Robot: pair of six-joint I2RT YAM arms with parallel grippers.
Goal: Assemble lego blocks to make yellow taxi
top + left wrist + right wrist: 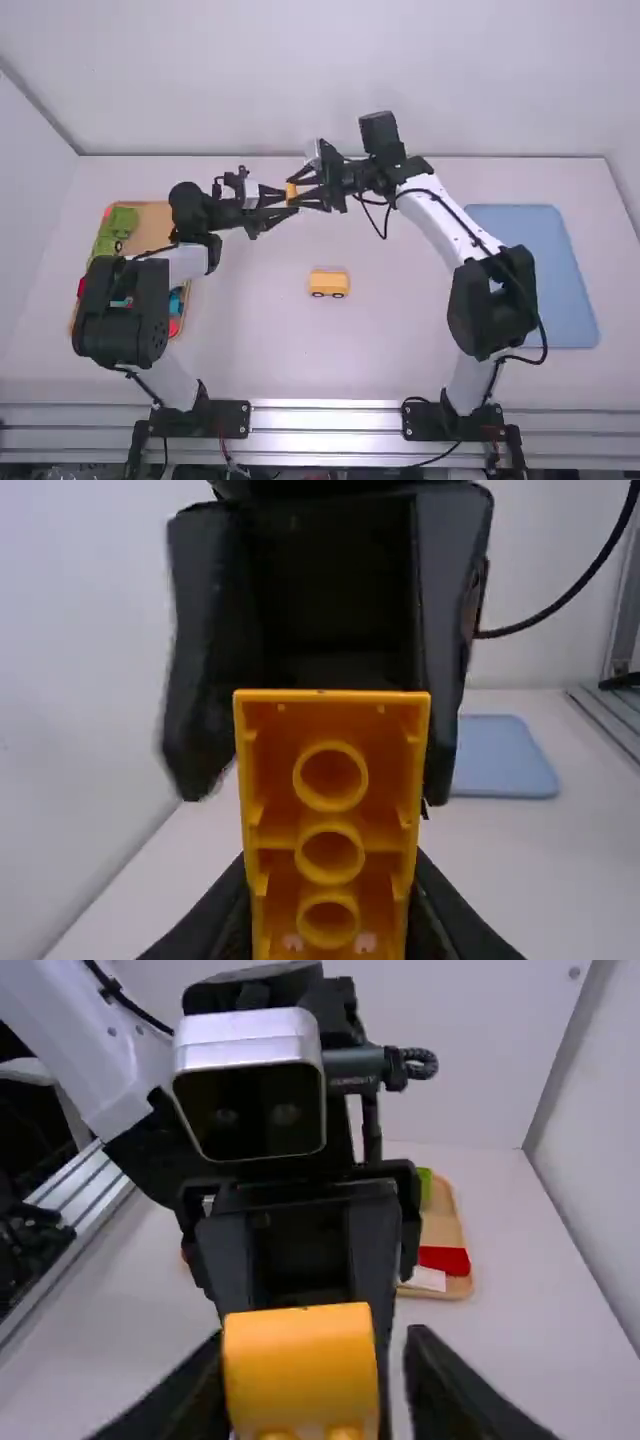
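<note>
My left gripper [287,203] is pinching one three-tubed plastic block [300,1360]. At three o'clock, my right gripper [293,192] is gaping.

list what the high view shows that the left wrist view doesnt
High view: a yellow wheeled build on the table, and the wooden tray with colored blocks.
Left wrist view: the yellow block's hollow underside, with three round tubes.
Both: that block in the left gripper, the right gripper close by, the blue tray.

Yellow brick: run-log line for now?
left pincer: shut on yellow brick; right pincer: open around it; wheeled yellow base: on table; brick: unmounted
</note>
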